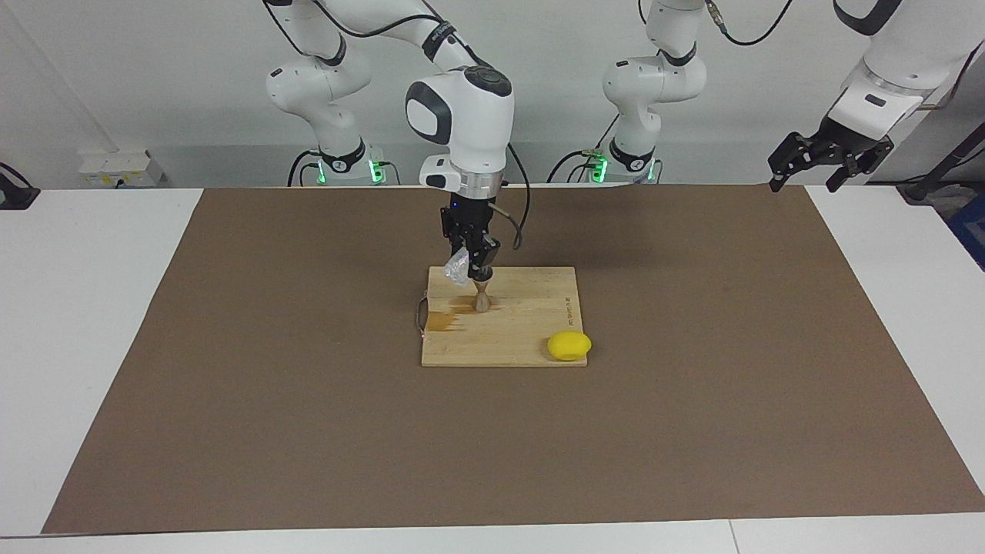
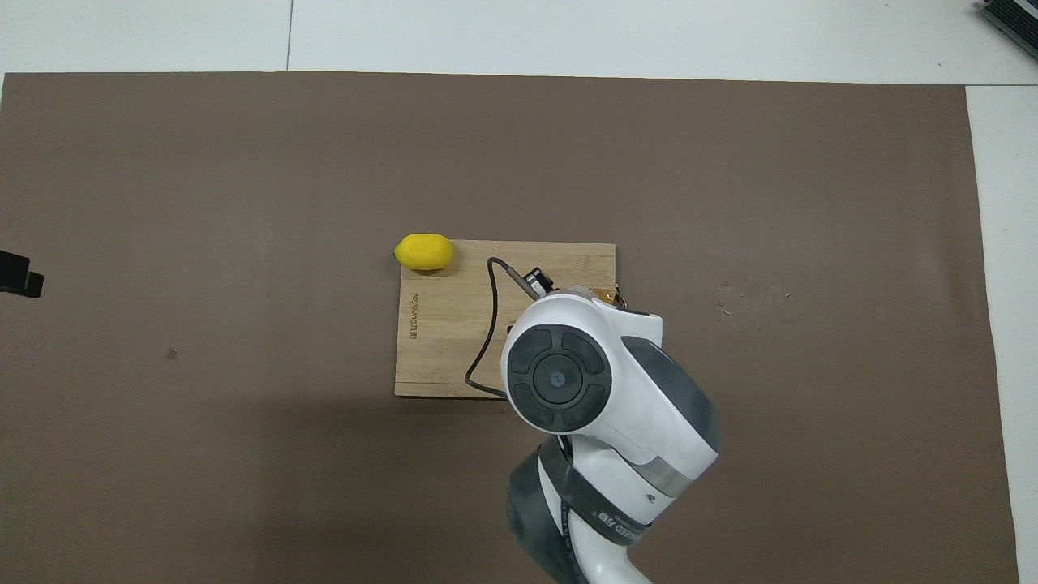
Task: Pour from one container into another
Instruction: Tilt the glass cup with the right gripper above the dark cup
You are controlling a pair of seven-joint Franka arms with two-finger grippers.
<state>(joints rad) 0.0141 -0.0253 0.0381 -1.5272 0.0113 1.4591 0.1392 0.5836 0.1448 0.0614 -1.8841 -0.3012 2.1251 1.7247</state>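
my right gripper clamps clear glass cup, tipped over jigger | jigger: small, hourglass, upright on wooden board beside brown spill | left gripper waits raised at the desk's edge, fingers apart

The facing view looked down from high across the table, robots at 12 o'clock; the overhead view looked steeply down, arms entering at 6 o'clock; both shared the cutting board
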